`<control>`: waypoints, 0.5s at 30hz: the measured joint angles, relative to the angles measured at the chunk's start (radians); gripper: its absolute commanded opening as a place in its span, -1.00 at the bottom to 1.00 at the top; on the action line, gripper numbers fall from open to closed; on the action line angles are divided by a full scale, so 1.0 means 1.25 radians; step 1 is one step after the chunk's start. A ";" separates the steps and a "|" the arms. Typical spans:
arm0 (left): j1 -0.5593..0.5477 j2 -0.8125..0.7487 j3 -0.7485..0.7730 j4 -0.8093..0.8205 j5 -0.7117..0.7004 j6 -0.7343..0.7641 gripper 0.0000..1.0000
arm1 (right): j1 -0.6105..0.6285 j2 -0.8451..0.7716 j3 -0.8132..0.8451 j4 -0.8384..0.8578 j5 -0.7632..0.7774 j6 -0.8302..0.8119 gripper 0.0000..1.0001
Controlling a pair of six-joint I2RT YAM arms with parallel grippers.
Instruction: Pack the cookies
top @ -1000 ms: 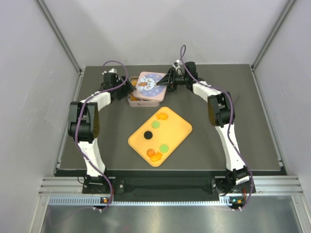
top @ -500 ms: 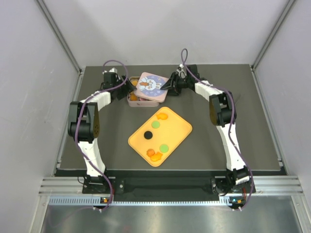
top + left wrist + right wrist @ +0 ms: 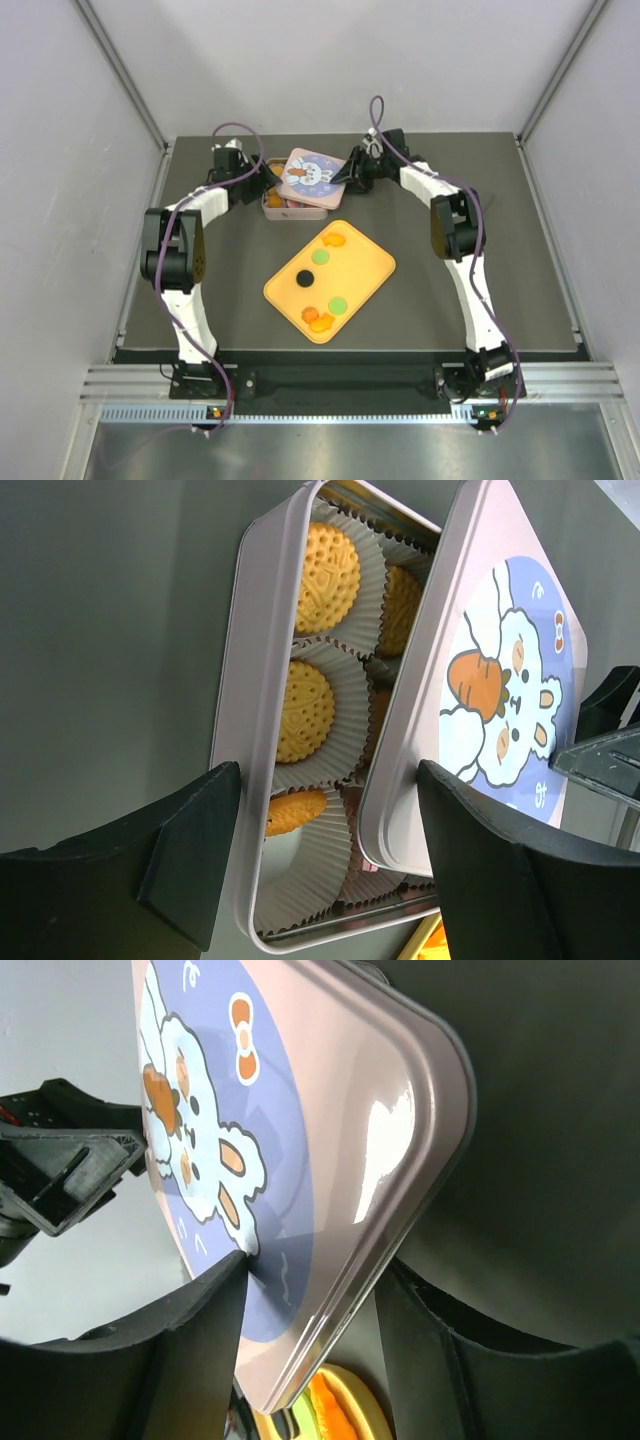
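On matte dark table (image 3: 480, 200), right fingers (image 3: 190, 1340) pinch glossy rounded lid (image 3: 330, 1110); left fingers (image 3: 190, 860) gape.

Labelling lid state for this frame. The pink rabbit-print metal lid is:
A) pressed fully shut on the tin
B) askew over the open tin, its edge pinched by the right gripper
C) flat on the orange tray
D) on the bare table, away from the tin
B: the pink rabbit-print metal lid has its edge between the fingers of the right gripper. It lies askew over the pink tin, leaving orange cookies in white paper cups uncovered.
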 measured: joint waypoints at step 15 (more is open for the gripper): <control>0.000 0.002 0.010 -0.009 0.009 0.002 0.52 | 0.036 0.023 0.126 -0.139 0.075 -0.105 -0.02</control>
